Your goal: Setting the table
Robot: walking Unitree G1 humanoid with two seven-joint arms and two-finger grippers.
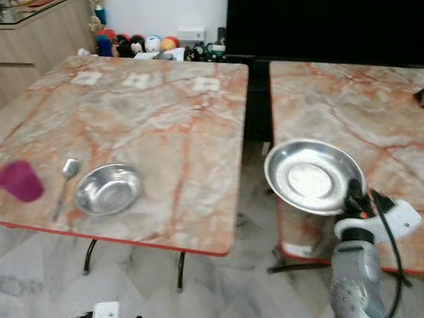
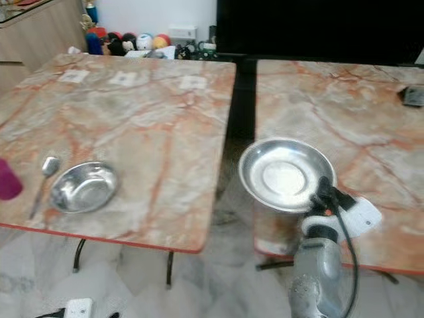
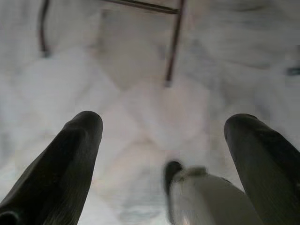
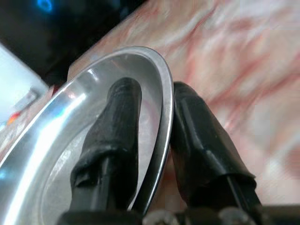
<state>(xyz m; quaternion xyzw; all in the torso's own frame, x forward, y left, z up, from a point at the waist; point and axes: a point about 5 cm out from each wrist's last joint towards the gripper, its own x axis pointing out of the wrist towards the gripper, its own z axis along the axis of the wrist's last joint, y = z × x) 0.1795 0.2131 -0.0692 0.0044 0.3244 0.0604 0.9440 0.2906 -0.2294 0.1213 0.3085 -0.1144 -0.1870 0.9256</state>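
1. Two marble-patterned tables stand before you, the left table [image 1: 165, 126] and the right table [image 1: 371, 112], with a dark gap between them.
2. Your right gripper [image 4: 161, 154] pinches the rim of a steel plate [image 1: 311, 175]: one finger lies inside the dish, the other behind the rim, and the plate is held tilted above the near left corner of the right table.
3. On the left table you see a steel bowl [image 1: 108, 189] near the front edge, a spoon [image 1: 65, 180] just beside it on its left, and a magenta cup [image 1: 21, 180] further left.
4. Your left gripper [image 3: 164, 154] hangs with its fingers spread apart and nothing between them, over the pale floor [image 3: 140, 117] near table legs.
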